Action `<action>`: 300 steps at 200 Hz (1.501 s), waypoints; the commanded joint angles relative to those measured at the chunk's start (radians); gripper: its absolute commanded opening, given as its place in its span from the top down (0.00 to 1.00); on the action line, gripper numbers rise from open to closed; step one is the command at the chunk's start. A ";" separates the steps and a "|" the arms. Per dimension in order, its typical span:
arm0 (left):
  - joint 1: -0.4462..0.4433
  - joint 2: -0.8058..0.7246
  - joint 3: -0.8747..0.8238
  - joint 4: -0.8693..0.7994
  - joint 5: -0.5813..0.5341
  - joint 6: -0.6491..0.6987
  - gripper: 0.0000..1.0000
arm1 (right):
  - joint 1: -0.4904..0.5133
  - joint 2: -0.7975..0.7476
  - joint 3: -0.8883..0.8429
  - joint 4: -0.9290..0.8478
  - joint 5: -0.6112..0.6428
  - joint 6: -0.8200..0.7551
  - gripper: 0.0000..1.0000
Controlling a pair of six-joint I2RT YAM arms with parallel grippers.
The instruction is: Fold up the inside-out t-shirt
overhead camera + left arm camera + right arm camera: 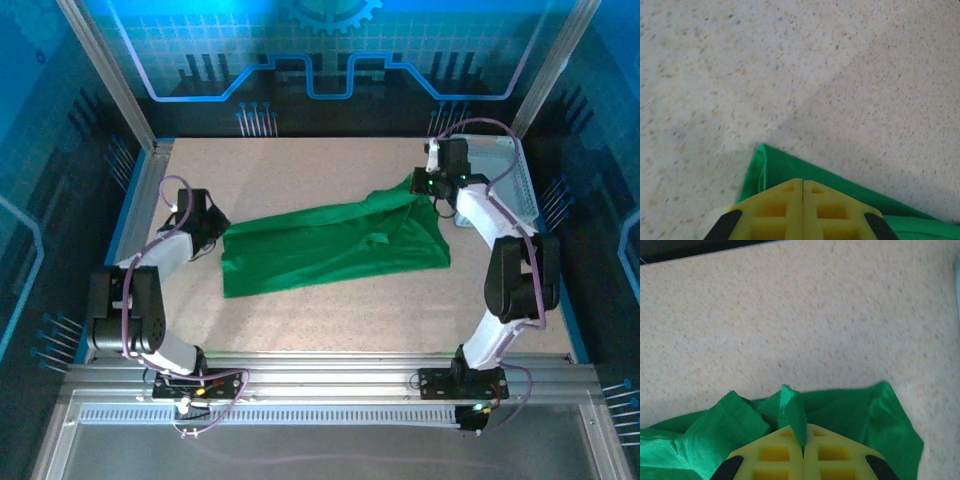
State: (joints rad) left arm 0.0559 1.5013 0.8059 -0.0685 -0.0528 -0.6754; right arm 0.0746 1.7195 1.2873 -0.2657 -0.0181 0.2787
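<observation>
Item: t-shirt (330, 250), bright green, soft cloth, lying on the speckled table (300, 180) about midway between the two arms, spread in a long band from left to right.
Condition: not yet folded; rumpled at the right end, flatter at the left end.
Left gripper (212, 232): yellow fingers pressed together with no gap. The shirt's left far corner (785, 170) runs in under the tips, so it reads as pinched there.
Right gripper (428, 185): fingers closed on a raised ridge of cloth (790, 412) that stands up between the tips (803, 432), at the shirt's right far end.
Why held so: one pinch at each end of the same long edge lets the arms draw the cloth taut between them. This is probably to lift, straighten or carry that edge over as a fold.
Why on the table: most of the cloth rests on the surface, which bears its weight while only the gripped edge is worked.
Left end detail: the hem is doubled over at the corner in the left wrist view, just ahead of the fingertips (802, 182).
Container: white mesh basket (505, 168), far right corner of the table, behind the right arm and apart from the shirt.
Container contents: cannot be told, as the arm hides part of it; the shirt is not inside.
Handling note: limp cloth will sag and bunch if the two ends are brought together unevenly.
</observation>
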 commanded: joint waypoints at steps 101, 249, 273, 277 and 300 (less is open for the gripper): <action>-0.007 -0.260 -0.277 -0.029 -0.121 -0.075 1.00 | -0.071 -0.269 -0.450 0.143 0.048 0.270 1.00; -0.059 -0.490 -0.106 -0.281 -0.099 -0.084 0.49 | 0.029 -0.382 -0.369 -0.015 0.090 0.232 0.37; -0.190 -0.349 -0.014 -0.254 -0.072 -0.055 0.49 | 0.120 -0.269 -0.283 -0.032 0.057 0.230 0.37; -0.204 -0.320 -0.002 -0.246 -0.061 -0.054 0.49 | 0.131 -0.247 -0.271 -0.032 0.055 0.232 0.37; -0.238 -0.150 0.037 -0.202 0.004 -0.074 0.51 | 0.166 -0.121 -0.207 -0.035 0.040 0.263 0.37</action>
State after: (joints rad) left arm -0.1562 1.2137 0.8169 -0.2813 -0.1268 -0.7601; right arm 0.2111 1.4818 1.0340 -0.2531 0.0467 0.5270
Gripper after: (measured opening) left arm 0.494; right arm 0.628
